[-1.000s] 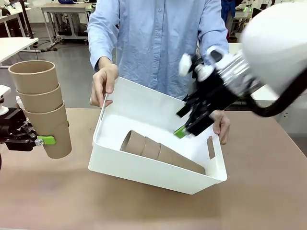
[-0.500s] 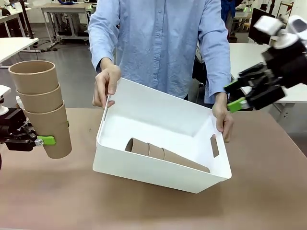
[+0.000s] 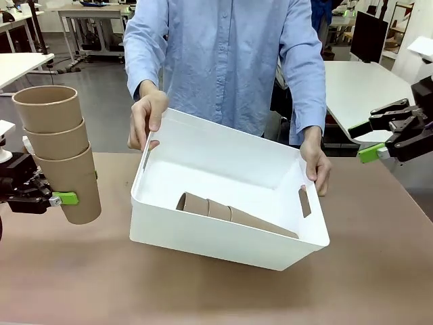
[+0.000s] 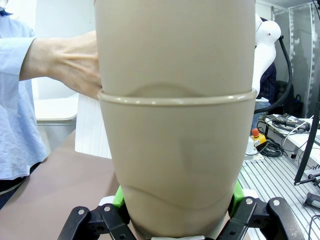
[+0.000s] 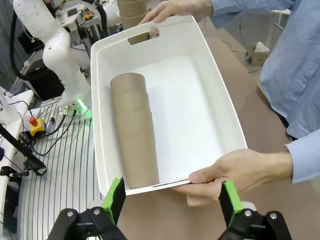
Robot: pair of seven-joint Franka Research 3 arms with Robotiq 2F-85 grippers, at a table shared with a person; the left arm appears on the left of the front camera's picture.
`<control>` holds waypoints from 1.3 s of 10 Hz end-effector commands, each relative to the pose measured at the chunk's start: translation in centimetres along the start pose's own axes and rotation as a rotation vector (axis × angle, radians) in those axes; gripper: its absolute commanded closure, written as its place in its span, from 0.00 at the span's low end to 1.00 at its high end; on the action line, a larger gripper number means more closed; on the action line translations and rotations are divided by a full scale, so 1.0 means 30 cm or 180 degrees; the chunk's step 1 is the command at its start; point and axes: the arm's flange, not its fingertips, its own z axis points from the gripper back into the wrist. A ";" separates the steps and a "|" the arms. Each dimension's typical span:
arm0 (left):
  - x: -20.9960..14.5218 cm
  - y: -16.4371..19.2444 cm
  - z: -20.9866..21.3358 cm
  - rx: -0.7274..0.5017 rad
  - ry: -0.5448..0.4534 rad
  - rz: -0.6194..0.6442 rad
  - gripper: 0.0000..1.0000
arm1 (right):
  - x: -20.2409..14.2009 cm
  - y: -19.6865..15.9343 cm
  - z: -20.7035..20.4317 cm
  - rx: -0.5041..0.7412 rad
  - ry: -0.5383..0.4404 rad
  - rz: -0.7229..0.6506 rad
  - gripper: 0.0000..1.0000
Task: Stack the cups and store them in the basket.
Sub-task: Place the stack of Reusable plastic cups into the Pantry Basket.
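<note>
My left gripper (image 3: 62,198) is shut on the bottom cup of an upright stack of three brown cups (image 3: 57,149) at the table's left edge. Close up, those cups (image 4: 175,125) sit between its green pads (image 4: 118,196). A person's two hands hold the white basket (image 3: 223,247) tilted at mid table. A second stack of cups (image 3: 233,217) lies on its side inside it. My right gripper (image 3: 369,140) hangs open and empty at the far right, off the basket. From its wrist, the basket (image 5: 220,110) and the lying cups (image 5: 132,132) are ahead of the right gripper (image 5: 172,205).
One hand (image 3: 147,115) grips the basket's far left corner, the other hand (image 3: 316,168) its right end by the handle slot. That hand (image 5: 240,172) lies just in front of my right fingers. Bare brown table (image 3: 203,291) runs along the near side.
My right gripper has drawn back out of the basket to the far right, still open. The person has shifted the basket slightly. The left arm and its cups have not moved.
</note>
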 end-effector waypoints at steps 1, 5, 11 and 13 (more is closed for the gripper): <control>0.012 -0.002 -0.001 -0.0007 -0.0036 -0.0025 0.15 | 0.008 -0.001 -0.003 -0.0021 0.0000 -0.0005 0.00; 0.012 -0.002 -0.001 -0.0007 -0.0036 -0.0025 0.15 | 0.008 -0.001 -0.003 -0.0021 0.0000 -0.0005 0.00; 0.012 -0.002 -0.001 -0.0007 -0.0036 -0.0025 0.15 | 0.008 -0.001 -0.003 -0.0021 0.0000 -0.0005 0.00; 0.012 -0.002 -0.001 -0.0007 -0.0036 -0.0025 0.15 | 0.008 -0.001 -0.003 -0.0021 0.0000 -0.0005 0.00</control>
